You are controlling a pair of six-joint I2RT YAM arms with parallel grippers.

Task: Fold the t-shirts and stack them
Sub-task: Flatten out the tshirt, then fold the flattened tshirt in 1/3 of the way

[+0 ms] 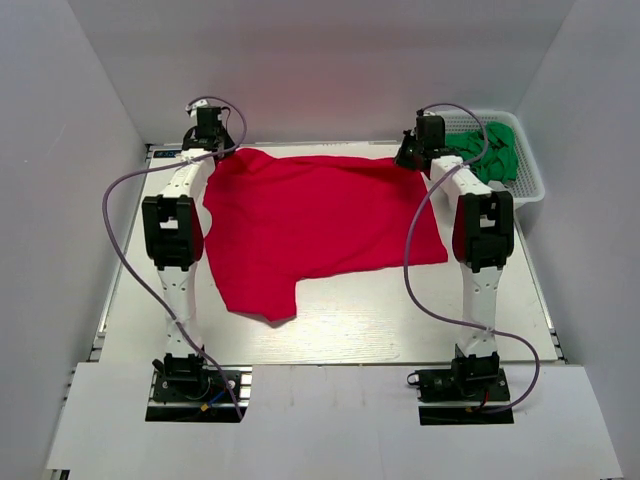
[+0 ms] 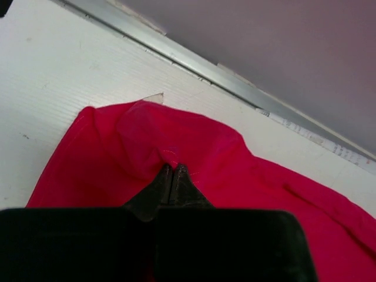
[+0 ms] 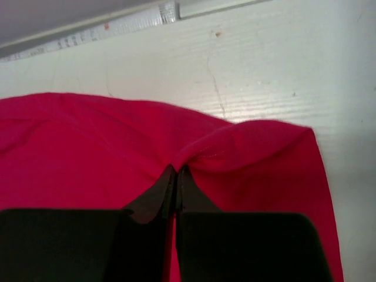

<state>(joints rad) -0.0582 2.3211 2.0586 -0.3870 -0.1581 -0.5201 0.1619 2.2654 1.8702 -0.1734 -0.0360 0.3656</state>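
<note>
A bright red t-shirt (image 1: 320, 225) lies spread on the table, its far edge near the back rail and one part hanging toward the front at left. My left gripper (image 1: 208, 148) is shut on the shirt's far left corner; the left wrist view shows the fabric (image 2: 147, 141) puckered at the closed fingertips (image 2: 173, 168). My right gripper (image 1: 412, 152) is shut on the far right corner; the right wrist view shows the hem (image 3: 252, 144) bunched at the closed tips (image 3: 176, 170). No neck label shows.
A white lattice basket (image 1: 530, 180) at the back right holds green cloth (image 1: 495, 150). A metal rail (image 1: 300, 148) runs along the table's back edge. Grey walls close in on three sides. Bare table lies in front of the shirt (image 1: 400, 320).
</note>
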